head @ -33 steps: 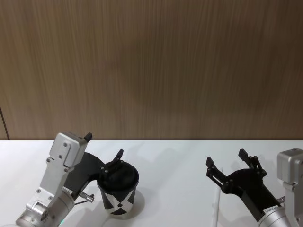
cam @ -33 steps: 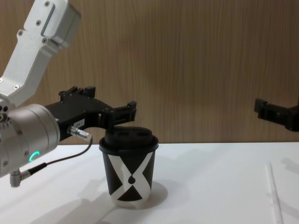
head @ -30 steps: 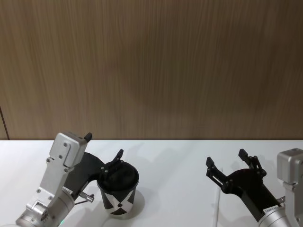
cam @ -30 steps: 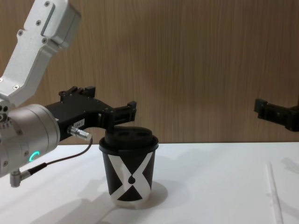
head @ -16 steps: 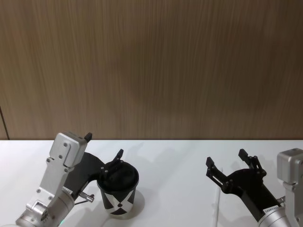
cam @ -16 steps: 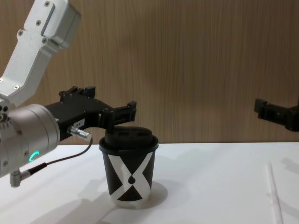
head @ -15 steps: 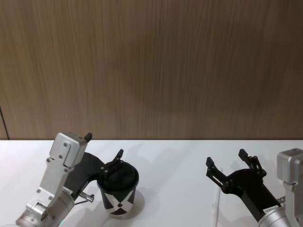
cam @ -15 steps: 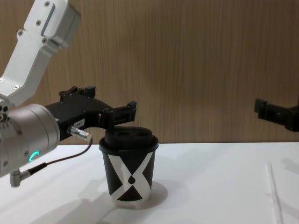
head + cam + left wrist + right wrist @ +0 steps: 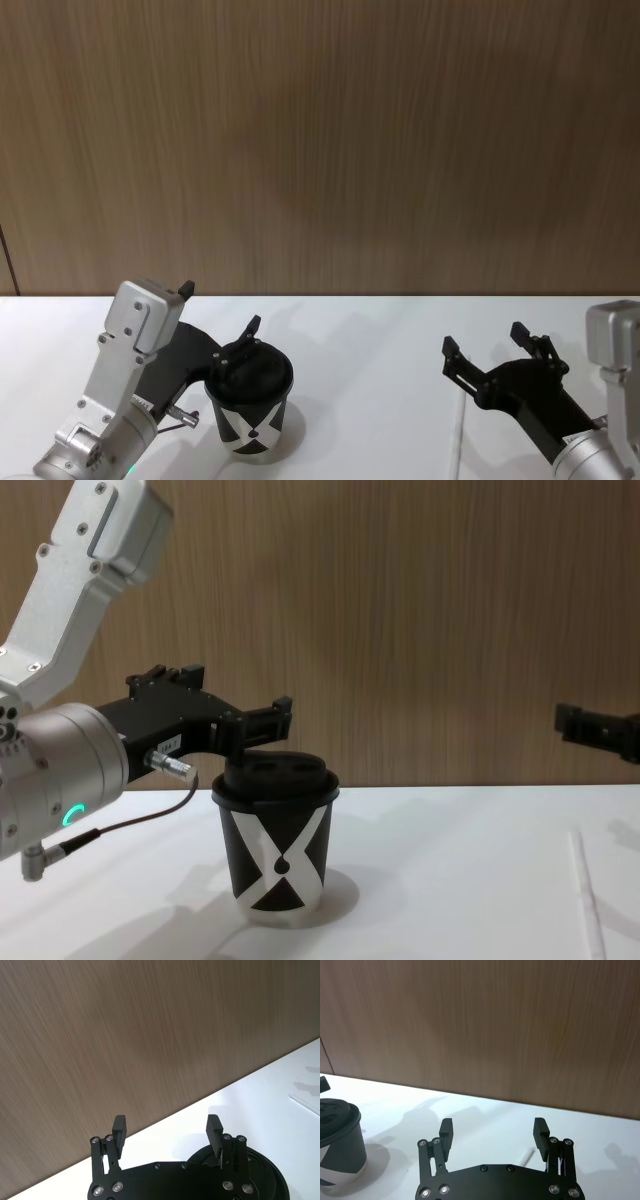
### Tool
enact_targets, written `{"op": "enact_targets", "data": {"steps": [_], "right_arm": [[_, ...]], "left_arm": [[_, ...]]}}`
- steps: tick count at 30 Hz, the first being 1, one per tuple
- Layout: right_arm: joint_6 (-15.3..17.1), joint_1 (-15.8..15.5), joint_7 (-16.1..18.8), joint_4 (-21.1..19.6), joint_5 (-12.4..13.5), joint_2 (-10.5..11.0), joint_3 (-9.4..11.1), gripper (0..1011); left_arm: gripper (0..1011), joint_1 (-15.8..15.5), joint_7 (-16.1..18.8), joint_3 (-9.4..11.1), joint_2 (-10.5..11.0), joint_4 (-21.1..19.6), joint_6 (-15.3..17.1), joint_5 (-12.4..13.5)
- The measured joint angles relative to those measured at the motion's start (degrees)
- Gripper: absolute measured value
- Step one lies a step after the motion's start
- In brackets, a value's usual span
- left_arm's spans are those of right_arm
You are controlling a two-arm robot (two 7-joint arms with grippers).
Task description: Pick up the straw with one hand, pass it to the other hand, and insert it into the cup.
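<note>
The straw (image 9: pixel 458 440) lies flat on the white table (image 9: pixel 360 340), well to the right of the cup (image 9: pixel 250 405) and pointing roughly away from the robot. The right gripper (image 9: pixel 484 340) hangs over it on that same side of the cup, jaws spread wide and empty, clear of the surface. The left gripper (image 9: pixel 220 306) hovers just above and behind the cup's domed lid, its jaws likewise wide and holding nothing. The straw looks very light, thin and hollow, so a hard pinch would likely flatten it. Being round and smooth, it may also roll or skid away from a finger that meets it off-centre. The fingers probably need to straddle it crosswise, reach down almost to the table and close gently. A hold nearer one end seems wise, leaving bare length for the left gripper to take and a free tip for the lid.
</note>
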Motion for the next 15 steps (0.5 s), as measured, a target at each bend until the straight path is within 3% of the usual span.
{"op": "enact_targets", "data": {"steps": [15], "right_arm": [[15.36,2.19,-3.84,-2.18,1.43,-2.36,-0.05,1001]], "left_arm": [[1003,0.00,0.00,0.00,0.00,0.00,0.00,0.00]]}}
